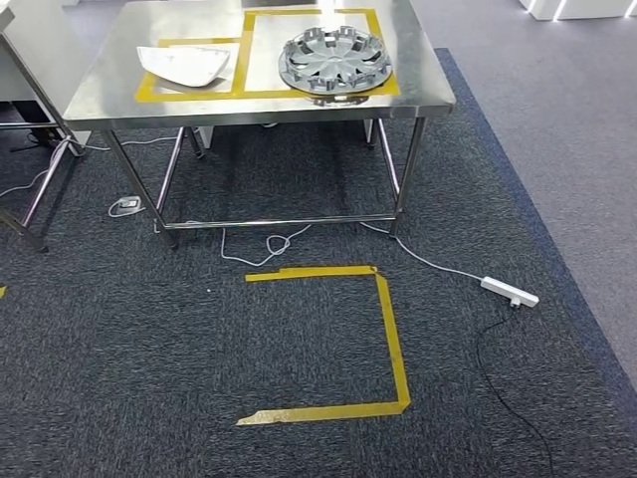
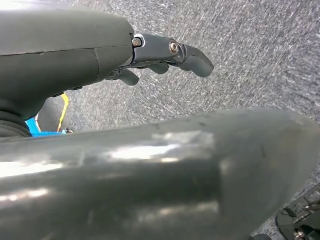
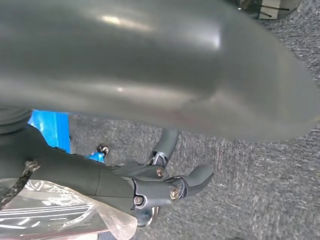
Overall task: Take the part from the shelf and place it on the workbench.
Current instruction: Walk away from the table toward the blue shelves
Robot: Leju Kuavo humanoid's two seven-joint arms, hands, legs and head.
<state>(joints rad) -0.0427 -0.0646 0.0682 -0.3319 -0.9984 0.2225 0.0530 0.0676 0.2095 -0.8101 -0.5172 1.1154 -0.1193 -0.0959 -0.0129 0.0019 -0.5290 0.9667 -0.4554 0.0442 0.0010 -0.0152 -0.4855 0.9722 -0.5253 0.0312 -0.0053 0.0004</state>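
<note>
Left wrist view: the robot's left hand hangs over grey carpet, its dark fingers stretched out and slightly apart with nothing between them. In the right wrist view, the right hand also hangs above the carpet, fingers loosely extended and grasping nothing; a sheet of clear plastic wrap shows just beside the wrist, and something blue lies behind it. From the head view, a stainless-steel surface stands ahead on dark carpet, marked with yellow tape frames. A silver wheel cover, the part, lies flat inside the right-hand frame, near the surface's right front corner. A white curved panel lies in the left-hand frame, well apart from the wheel cover. On the floor in front of the surface, yellow tape outlines an open-sided square. A white power strip rests to the right of it, with white cable trailing under the surface and a black cord running toward the camera.
</note>
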